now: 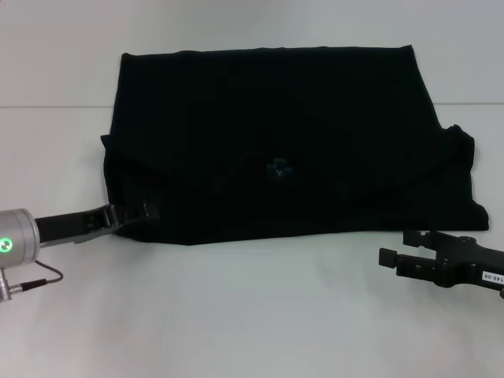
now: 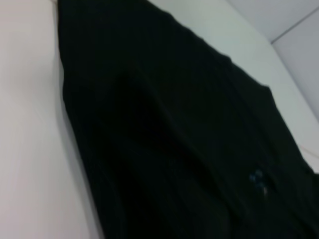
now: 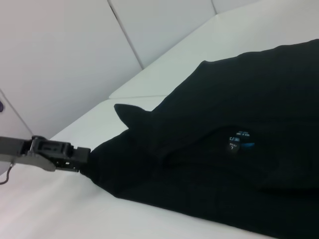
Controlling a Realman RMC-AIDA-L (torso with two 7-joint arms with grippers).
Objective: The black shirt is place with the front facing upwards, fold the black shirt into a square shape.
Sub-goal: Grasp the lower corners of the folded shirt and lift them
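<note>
1. Shirt first: your black shirt [image 1: 291, 146] lies folded into a wide, flat band across the middle of the white bench [image 1: 252, 315], with its small blue neck label [image 1: 279, 168] showing near the centre of the near fold.
2. Your left tool [image 1: 132, 214] sits at the shirt's near left corner, its tips right at the cloth edge; you can see the same contact from the right wrist view [image 3: 82, 160], where the tool meets the dark fabric. Whether it is pinching the cloth or merely touching it, you cannot tell.
3. Your right tool [image 1: 394, 250] hovers above the bench just beside the shirt's near right corner, clear of the fabric, with its fingers [image 1: 413, 237] spread apart.
4. Cloth bunches slightly at the shirt's right edge.
</note>
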